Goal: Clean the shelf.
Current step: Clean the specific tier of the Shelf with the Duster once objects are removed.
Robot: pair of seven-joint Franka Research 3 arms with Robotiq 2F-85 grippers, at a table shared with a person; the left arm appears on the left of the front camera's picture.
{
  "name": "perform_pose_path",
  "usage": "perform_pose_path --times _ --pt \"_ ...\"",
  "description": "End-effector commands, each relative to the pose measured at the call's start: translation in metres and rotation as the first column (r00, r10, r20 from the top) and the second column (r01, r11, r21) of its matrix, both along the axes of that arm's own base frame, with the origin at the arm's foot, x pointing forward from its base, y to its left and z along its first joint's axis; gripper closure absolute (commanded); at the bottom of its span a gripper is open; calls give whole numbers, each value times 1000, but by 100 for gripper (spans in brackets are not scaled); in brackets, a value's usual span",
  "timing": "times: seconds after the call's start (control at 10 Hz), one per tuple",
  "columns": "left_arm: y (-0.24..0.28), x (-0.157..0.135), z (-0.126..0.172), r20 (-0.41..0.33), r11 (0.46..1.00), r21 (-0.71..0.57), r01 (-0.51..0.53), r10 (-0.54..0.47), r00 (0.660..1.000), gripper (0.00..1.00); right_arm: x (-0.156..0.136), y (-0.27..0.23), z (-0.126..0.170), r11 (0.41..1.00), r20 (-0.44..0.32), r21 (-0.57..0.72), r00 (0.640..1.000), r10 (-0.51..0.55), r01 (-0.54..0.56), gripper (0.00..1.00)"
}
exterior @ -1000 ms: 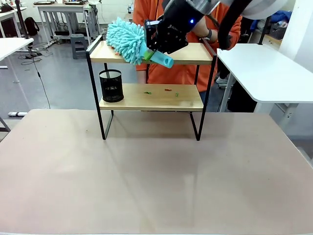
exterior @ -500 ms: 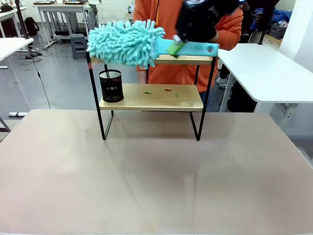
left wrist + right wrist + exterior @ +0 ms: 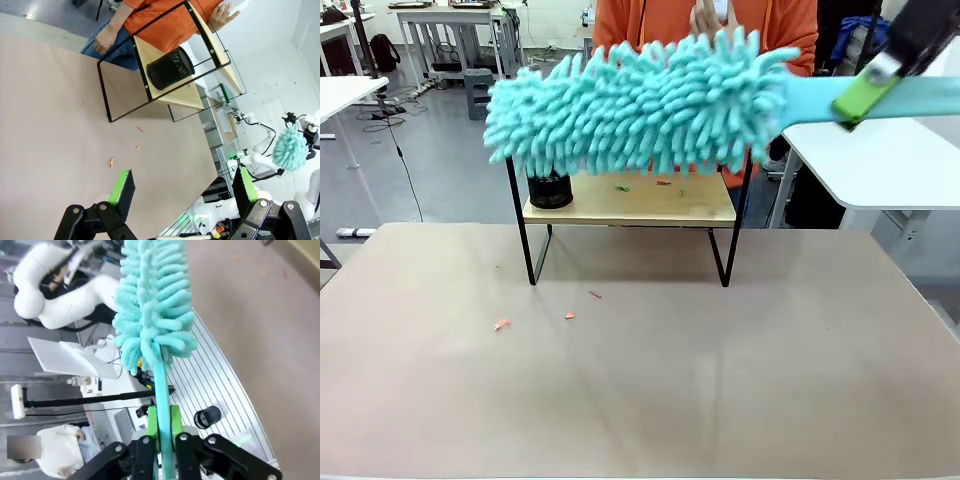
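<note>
A fluffy teal duster (image 3: pixel 640 105) hangs close to the front camera and hides the top board of the shelf (image 3: pixel 630 205). My right gripper (image 3: pixel 865 95) at the upper right is shut on its teal handle (image 3: pixel 910 98). The right wrist view shows that gripper (image 3: pixel 163 429) clamped on the handle, with the duster head (image 3: pixel 152 305) beyond it. Small crumbs (image 3: pixel 622 187) lie on the shelf's lower board beside a black mesh cup (image 3: pixel 550 190). More crumbs (image 3: pixel 501 324) lie on the tan tabletop. My left gripper (image 3: pixel 183 187) stands open above the table, holding nothing.
A person in an orange top (image 3: pixel 790 25) stands behind the shelf with one hand raised and the other down. A white table (image 3: pixel 880 160) stands at the right. The left wrist view shows the shelf (image 3: pixel 150 95), the mesh cup (image 3: pixel 170 67) and table crumbs (image 3: pixel 111 162).
The right arm swung the duster off the top board, toward the camera and to the right. Crumbs now lie on the tabletop in front of the shelf.
</note>
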State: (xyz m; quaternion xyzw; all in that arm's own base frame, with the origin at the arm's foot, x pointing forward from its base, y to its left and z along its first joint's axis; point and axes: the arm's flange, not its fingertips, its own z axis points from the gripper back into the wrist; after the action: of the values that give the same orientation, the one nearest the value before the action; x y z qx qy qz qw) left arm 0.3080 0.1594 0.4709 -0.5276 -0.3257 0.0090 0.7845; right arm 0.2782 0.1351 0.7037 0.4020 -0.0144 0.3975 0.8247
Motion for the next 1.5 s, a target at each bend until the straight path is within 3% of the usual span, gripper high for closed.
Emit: perform_pose_path --times 0.0,0.2,0.4,0.6,0.8,0.9,1.0,1.1,1.2,1.4 --pt "-3 1 0 32 1000 -9 -1 1 1000 0 11 -18 -8 995 12 86 999 -52 51 88" --pt "-3 1 0 32 1000 -9 -1 1 1000 0 5 -82 -4 976 -1 172 991 -135 134 88" --pt "-3 1 0 32 1000 -9 -1 1 1000 0 -31 -194 -8 870 15 296 908 -418 395 88" --pt "-3 1 0 32 1000 -9 -1 1 1000 0 -70 -277 -57 744 -75 305 794 -604 594 88" --pt "-3 1 0 32 1000 -9 -1 1 1000 0 -83 -311 -122 639 -195 201 670 -716 742 88" --pt "-3 1 0 32 1000 -9 -1 1 1000 0 -78 -313 -147 633 -246 173 655 -715 755 88" --pt "-3 1 0 32 1000 -9 -1 1 1000 0 -65 -306 -167 609 -263 101 611 -746 787 88" --pt "-3 1 0 32 1000 -9 -1 1 1000 0 -41 -286 -179 598 -225 -8 581 -782 802 88" --pt "-3 1 0 32 1000 -9 -1 1 1000 0 -88 -326 -163 617 -259 143 631 -732 774 88" --pt "-3 1 0 32 1000 -9 -1 1 1000 0 -88 -326 -163 617 -259 143 631 -732 774 88"
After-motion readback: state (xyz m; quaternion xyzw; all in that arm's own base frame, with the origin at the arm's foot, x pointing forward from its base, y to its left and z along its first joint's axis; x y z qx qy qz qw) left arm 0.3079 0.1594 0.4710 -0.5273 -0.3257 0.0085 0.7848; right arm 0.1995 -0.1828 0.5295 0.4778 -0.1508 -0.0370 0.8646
